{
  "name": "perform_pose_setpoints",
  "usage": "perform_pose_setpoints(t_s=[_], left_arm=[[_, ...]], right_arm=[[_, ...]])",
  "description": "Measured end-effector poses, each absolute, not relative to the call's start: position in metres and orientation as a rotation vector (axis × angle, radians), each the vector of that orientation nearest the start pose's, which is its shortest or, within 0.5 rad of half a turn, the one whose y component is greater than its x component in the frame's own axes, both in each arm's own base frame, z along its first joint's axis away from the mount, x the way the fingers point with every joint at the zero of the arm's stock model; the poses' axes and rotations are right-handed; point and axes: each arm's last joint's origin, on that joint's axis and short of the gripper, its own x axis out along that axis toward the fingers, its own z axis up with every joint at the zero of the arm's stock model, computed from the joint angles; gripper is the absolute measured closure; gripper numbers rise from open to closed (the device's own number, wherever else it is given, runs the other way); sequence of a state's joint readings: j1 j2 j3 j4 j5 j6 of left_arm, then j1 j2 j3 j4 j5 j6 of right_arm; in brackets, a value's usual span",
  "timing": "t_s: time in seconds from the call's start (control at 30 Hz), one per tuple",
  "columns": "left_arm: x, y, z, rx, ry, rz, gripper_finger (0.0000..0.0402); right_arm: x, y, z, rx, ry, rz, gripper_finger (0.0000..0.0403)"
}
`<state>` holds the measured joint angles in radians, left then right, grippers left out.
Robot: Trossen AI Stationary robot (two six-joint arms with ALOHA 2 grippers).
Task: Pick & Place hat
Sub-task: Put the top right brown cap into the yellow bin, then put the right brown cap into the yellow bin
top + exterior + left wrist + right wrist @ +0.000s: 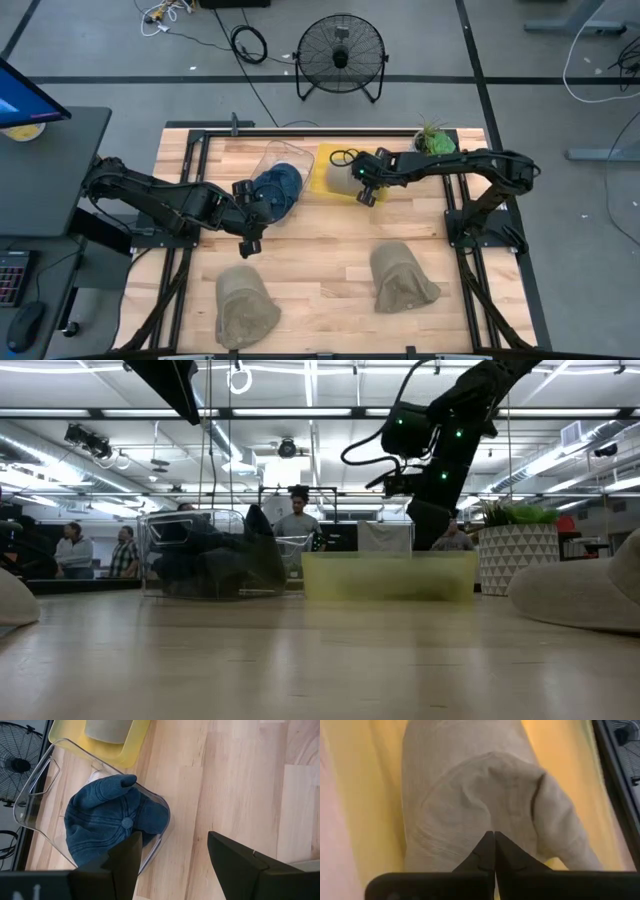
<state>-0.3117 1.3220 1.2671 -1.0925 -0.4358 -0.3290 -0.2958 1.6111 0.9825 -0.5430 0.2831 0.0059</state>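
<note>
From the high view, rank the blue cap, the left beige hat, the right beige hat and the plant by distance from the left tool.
1. blue cap, beside the left tool, in the clear bin
2. left beige hat, front left
3. right beige hat, front right
4. plant, back right corner

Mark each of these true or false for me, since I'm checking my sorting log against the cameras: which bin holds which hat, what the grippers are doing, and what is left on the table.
1. The blue denim cap lies in the clear bin. True.
2. The yellow bin holds a blue cap. False: it holds a beige hat.
3. The right gripper is shut and holds nothing. True.
4. The left gripper is shut on the denim cap. False: it is open, above the table beside the clear bin.
5. Two beige hats, one on the left and one on the right, lie on the table. True.
6. The fan stands on the table. False: it stands on the floor behind it.
</note>
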Motion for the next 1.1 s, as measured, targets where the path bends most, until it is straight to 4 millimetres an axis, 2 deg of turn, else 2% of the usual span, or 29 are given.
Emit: perform_pose_setpoints(t_s=[0.2,0.33,0.47,0.57,0.7,0.93,1.1], left_arm=[[0.234,-0.063,0.320,0.121,1.026,0.281,0.0170],[0.234,-0.063,0.320,0.121,1.020,0.283,0.0170],[0.234,-0.063,0.320,0.121,1.020,0.284,0.0170],[0.234,-0.063,0.321,0.121,1.019,0.284,0.0170],[0.236,-0.063,0.321,0.112,1.000,0.281,0.0170],[0.236,-0.063,0.322,0.110,0.996,0.281,0.0170],[0.236,-0.063,0.322,0.110,0.996,0.281,0.0170]], right_arm=[[0.289,-0.084,0.188,-0.009,1.161,-0.474,0.0402],[0.287,-0.069,0.209,0.002,1.144,-0.457,0.0403],[0.284,-0.038,0.236,-0.002,1.180,-0.289,0.0403],[0.284,-0.011,0.244,0.020,1.202,-0.147,0.0393],[0.280,0.019,0.246,-0.018,1.239,-0.066,0.0358],[0.272,0.054,0.245,-0.005,1.276,-0.031,0.0262],[0.264,0.082,0.244,0.004,1.301,0.113,0.0206]])
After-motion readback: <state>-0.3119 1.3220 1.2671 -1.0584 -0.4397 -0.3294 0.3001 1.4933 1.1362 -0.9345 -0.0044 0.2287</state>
